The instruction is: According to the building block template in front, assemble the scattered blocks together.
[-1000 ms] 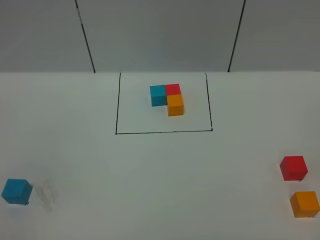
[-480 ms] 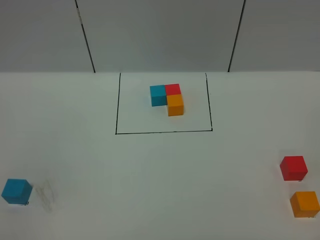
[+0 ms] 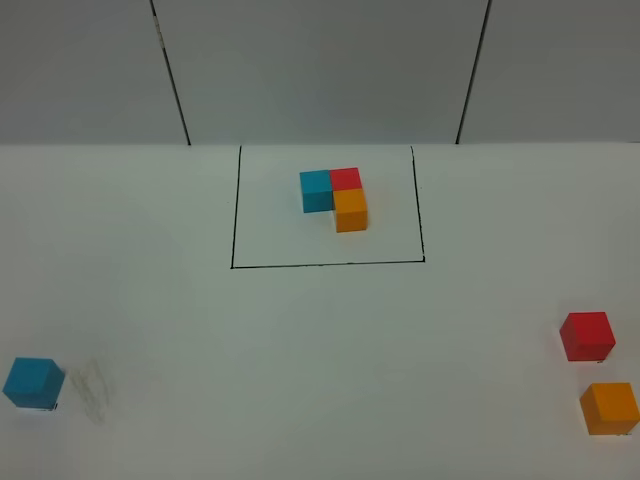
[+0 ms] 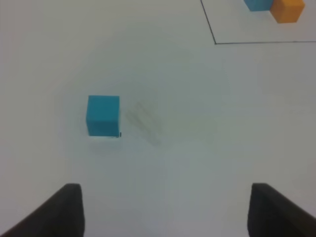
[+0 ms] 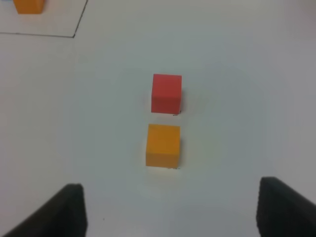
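Observation:
The building block template [image 3: 335, 195], a blue, red and orange L, sits inside a thin black rectangle at the back middle. The scattered blocks lie near the front: the blue block [image 3: 32, 383] at the far left, the red block [image 3: 587, 335] and the orange block [image 3: 610, 408] at the far right. No arm shows in the high view. In the left wrist view my left gripper [image 4: 165, 217] is open and empty, with the blue block [image 4: 103, 115] ahead of it and off to one side. My right gripper [image 5: 170, 212] is open and empty, with the orange block [image 5: 163, 144] straight ahead and the red block [image 5: 167, 93] beyond it.
The white table ends at a grey back wall with two dark vertical seams. The black frame line [image 3: 327, 265] runs across the middle. A faint grey smudge [image 3: 92, 388] marks the table beside the blue block.

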### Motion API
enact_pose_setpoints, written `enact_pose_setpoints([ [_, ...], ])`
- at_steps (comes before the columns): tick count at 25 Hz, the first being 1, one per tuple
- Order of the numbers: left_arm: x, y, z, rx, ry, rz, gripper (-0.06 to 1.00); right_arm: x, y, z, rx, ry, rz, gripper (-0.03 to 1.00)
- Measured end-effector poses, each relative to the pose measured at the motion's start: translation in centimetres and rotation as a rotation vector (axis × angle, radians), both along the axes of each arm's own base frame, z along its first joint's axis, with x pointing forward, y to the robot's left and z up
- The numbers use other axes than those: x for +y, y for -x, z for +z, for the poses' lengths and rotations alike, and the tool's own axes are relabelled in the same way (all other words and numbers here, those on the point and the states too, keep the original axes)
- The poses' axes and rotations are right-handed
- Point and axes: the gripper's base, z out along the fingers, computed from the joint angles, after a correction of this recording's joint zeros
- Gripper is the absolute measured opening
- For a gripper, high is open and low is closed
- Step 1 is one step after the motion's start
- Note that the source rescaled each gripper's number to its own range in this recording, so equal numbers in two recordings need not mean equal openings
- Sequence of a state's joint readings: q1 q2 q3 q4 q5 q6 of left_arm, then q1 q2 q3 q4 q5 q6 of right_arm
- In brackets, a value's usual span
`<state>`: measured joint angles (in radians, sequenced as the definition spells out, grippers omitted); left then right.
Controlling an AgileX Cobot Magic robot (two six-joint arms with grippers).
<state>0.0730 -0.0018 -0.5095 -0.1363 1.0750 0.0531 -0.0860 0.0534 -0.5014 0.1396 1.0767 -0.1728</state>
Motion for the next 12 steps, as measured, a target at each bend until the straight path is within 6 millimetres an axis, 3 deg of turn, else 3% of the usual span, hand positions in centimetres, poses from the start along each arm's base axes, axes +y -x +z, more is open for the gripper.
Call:
enact_pose_setpoints([
  [4,0.7,-0.8,0.5,0.052,-0.012,0.069,0.62,0.0,0.0,0.0,0.0,0.0,0.0,0.63],
  [12,1.5,-4.6,5.1,0.172,-0.057,0.106,0.6,0.0,0.0,0.0,0.0,-0.001,0.0,0.63],
])
